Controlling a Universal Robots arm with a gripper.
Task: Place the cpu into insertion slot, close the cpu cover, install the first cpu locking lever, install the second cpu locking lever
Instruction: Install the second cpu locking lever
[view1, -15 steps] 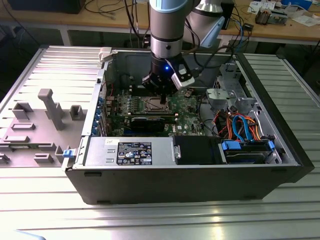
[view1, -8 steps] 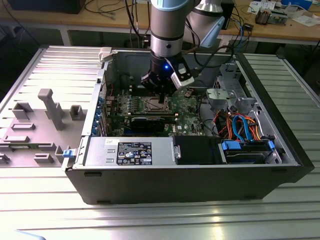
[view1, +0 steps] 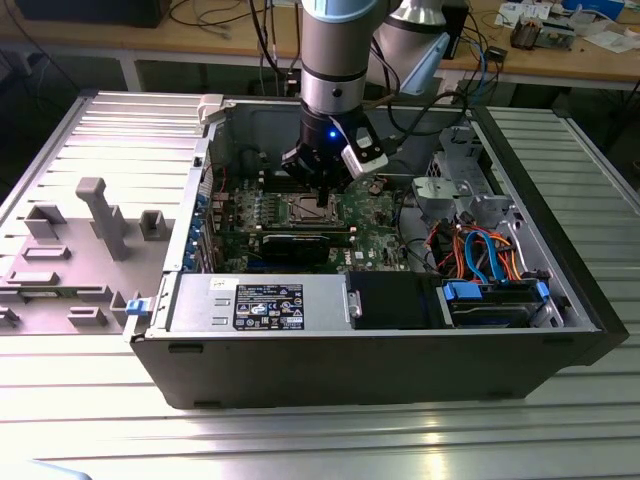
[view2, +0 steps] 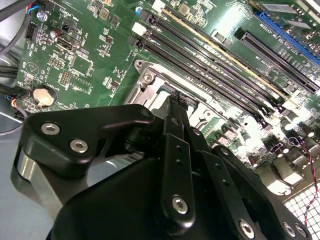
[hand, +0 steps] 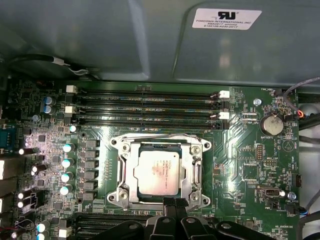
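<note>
The cpu (hand: 159, 171), a dull silver square chip, lies flat in the insertion slot (hand: 116, 196) on the green motherboard. The cpu cover (hand: 127, 172), a silvery frame with a window, lies down around the chip. A thin wire lever (hand: 160, 136) runs along the frame's edge nearest the memory slots, and another rod (hand: 198, 170) along one side. My gripper (hand: 175, 201) is shut with nothing between its black fingertips, right at the socket's edge opposite the memory slots. In the second wrist view my gripper (view2: 173, 102) points at the socket's metal rim (view2: 147, 77). In the exterior view my gripper (view1: 322, 200) hangs over the socket (view1: 300, 208) inside the open case.
Long black memory slots (hand: 145, 107) run beside the socket, and a row of capacitors (hand: 66, 162) stands at another side. A coin battery (hand: 271, 124) sits further off. The case wall (hand: 150, 40) rises close behind. A power supply (view1: 260, 300) and a cabled drive cage (view1: 480, 250) fill the case's front.
</note>
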